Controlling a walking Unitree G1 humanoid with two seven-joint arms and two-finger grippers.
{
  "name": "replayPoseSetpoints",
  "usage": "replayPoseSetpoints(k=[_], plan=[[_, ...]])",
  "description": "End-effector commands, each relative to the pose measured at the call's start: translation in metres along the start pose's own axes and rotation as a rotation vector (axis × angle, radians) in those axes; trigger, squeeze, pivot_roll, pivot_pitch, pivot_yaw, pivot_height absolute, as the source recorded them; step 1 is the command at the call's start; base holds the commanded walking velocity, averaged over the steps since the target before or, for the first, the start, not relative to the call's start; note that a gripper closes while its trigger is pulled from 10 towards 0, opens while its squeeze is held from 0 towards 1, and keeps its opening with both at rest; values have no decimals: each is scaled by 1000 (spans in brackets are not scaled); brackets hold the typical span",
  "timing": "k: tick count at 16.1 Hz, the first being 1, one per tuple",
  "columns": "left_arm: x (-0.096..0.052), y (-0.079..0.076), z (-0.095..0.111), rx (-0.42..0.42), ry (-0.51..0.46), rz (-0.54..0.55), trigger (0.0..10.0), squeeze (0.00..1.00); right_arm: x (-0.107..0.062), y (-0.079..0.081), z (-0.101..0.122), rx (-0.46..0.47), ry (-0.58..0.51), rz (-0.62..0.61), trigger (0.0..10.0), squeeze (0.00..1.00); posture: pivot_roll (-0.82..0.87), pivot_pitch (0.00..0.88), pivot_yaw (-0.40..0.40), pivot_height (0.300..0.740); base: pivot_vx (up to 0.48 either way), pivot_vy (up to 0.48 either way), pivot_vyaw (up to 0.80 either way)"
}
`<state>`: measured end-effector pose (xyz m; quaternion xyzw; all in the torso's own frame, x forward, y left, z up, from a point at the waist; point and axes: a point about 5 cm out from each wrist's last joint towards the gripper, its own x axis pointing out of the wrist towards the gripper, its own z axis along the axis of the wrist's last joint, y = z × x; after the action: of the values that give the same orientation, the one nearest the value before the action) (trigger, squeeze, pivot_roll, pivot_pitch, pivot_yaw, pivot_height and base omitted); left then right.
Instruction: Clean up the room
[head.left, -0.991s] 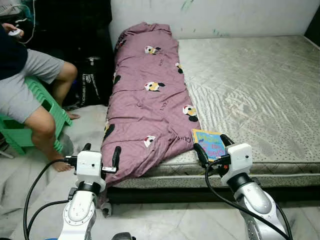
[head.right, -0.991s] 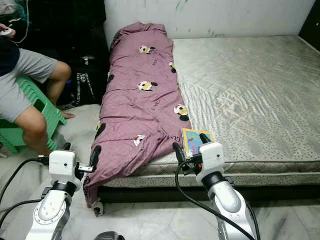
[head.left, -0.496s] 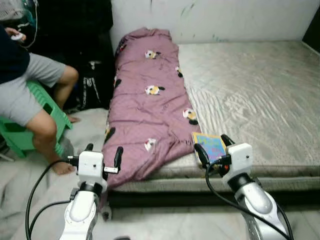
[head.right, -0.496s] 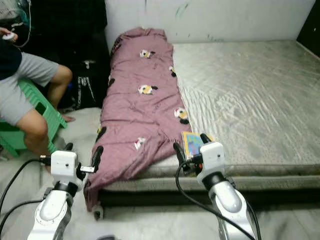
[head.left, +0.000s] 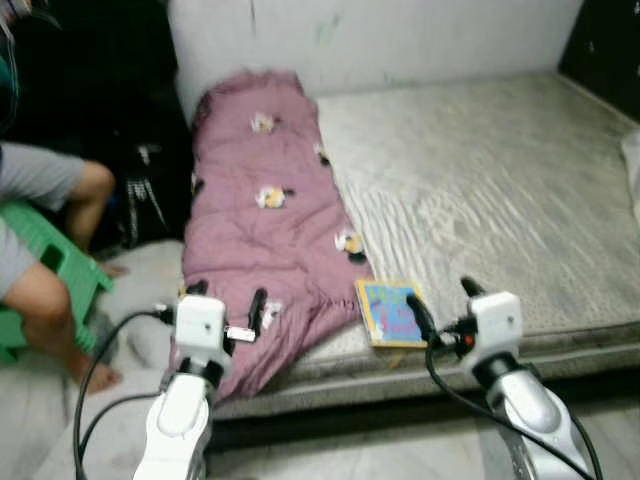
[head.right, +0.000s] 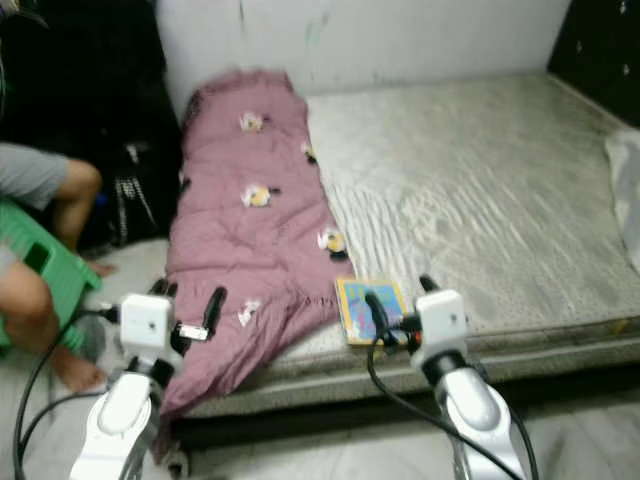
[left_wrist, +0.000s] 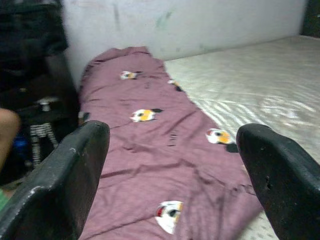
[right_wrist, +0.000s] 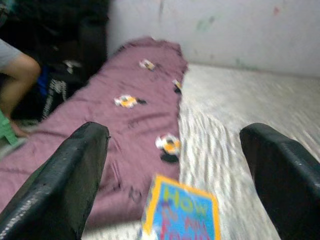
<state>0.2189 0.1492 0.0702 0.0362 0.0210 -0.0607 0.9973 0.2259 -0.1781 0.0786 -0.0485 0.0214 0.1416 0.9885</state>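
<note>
Left eye: mauve quilt w/ cartoon prints lay along the left side of the bare grey quilted mattress, its near end hanging over the edge. Small blue-and-yellow picture book lay flat at the near edge, touching the quilt's hem. Left tool hovered before the drooping quilt corner, fingers apart, empty. Right tool hovered just beside the book, fingers apart, empty.
Right eye: same layout, blurred; person's bare legs on a green plastic stool, well apart from the bed.
Left wrist: both fingers wide, quilt framed between.
Right wrist: fingers wide, book low between them.
Step, my guess: book pickup; approach from its free edge, since it lies flat.
Containers: none visible for tidying into.
</note>
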Motion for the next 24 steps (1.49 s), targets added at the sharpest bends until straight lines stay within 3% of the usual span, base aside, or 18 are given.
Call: replayPoseSetpoints(k=[1,5,9,12,18,24], plan=[[-3,15,-1,26,11,42,10000,0,9,9,10,-3,-45,36,10000,0,-53,0,27,740,319,0,0],[-2,15,-1,30,10,48,10000,0,10,8,10,-14,-49,42,10000,0,-45,0,25,740,313,0,0],[4,19,2,46,1,97,10000,0,14,0,13,-34,-55,27,10000,0,-39,5,15,740,0,0,0],[2,16,1,45,6,96,10000,0,14,2,14,-45,-61,40,10000,0,-38,4,10,740,0,0,0],[2,14,-1,63,13,88,10000,0,13,8,12,-39,-60,42,10000,0,-40,4,7,740,0,0,671],[3,18,3,60,-1,97,10000,0,13,0,11,-47,-53,-14,10000,0,-36,10,7,740,0,-142,0]])
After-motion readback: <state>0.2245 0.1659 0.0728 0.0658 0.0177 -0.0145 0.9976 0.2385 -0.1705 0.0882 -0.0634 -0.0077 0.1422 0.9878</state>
